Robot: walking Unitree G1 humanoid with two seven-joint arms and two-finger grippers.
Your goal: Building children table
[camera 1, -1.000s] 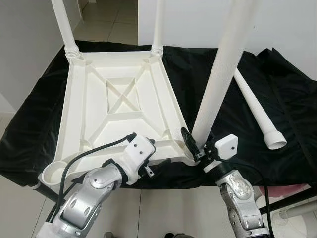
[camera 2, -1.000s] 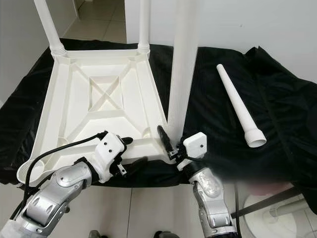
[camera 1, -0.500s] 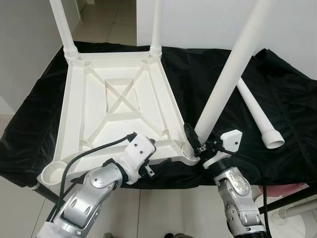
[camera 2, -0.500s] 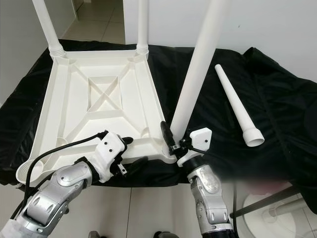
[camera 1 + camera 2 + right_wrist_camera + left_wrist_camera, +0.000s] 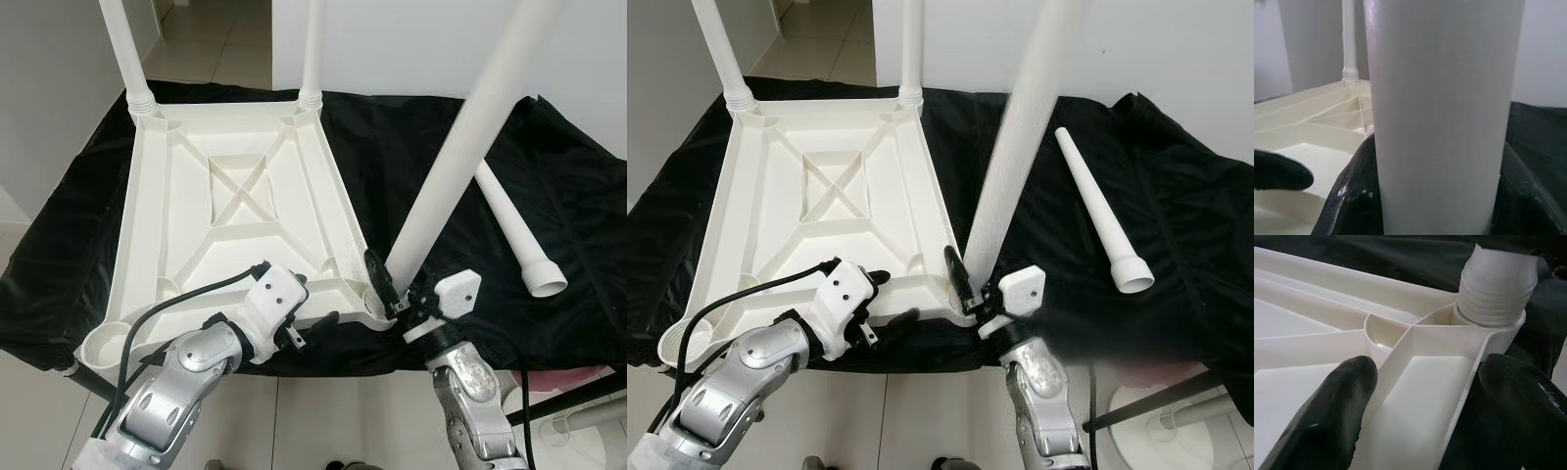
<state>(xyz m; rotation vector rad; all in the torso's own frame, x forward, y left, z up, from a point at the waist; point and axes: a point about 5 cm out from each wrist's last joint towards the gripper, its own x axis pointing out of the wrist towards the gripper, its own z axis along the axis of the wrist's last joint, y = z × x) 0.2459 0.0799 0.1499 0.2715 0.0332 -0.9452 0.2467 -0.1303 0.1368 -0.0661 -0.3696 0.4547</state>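
A: What is lying on the black cloth (image 5: 69, 245)?

B: A white tabletop (image 5: 235, 211) is lying upside down on it, ribs facing up. Two legs (image 5: 125, 49) are already standing in the far corner sockets. A loose leg (image 5: 514, 230) is lying on the cloth off to the right, well apart from the top, its wide end pointing toward the robot.

A: And the right gripper (image 5: 392, 294)?

B: It is clamping a third leg (image 5: 460, 147) near its lower end, one black finger on each side of the tube. In the right wrist view the tube (image 5: 1442, 112) is sitting squeezed between the two fingers (image 5: 1352, 196). The leg is leaning up and to the right, and its threaded foot is resting in the near right corner socket (image 5: 1496, 284) of the top, tilted rather than upright.

A: What is the left gripper (image 5: 313, 318) doing?

B: It is sitting at the near edge of the top, just left of that corner. Its fingers (image 5: 1332, 406) are spread, one lying over the inner panel and the other outside the rim, so the edge wall is running between them. I cannot tell whether they are pressing on the plastic or merely straddling it.

A: Where does the near left corner stand?

B: Its round socket (image 5: 103, 343) is hanging at the cloth's front edge.
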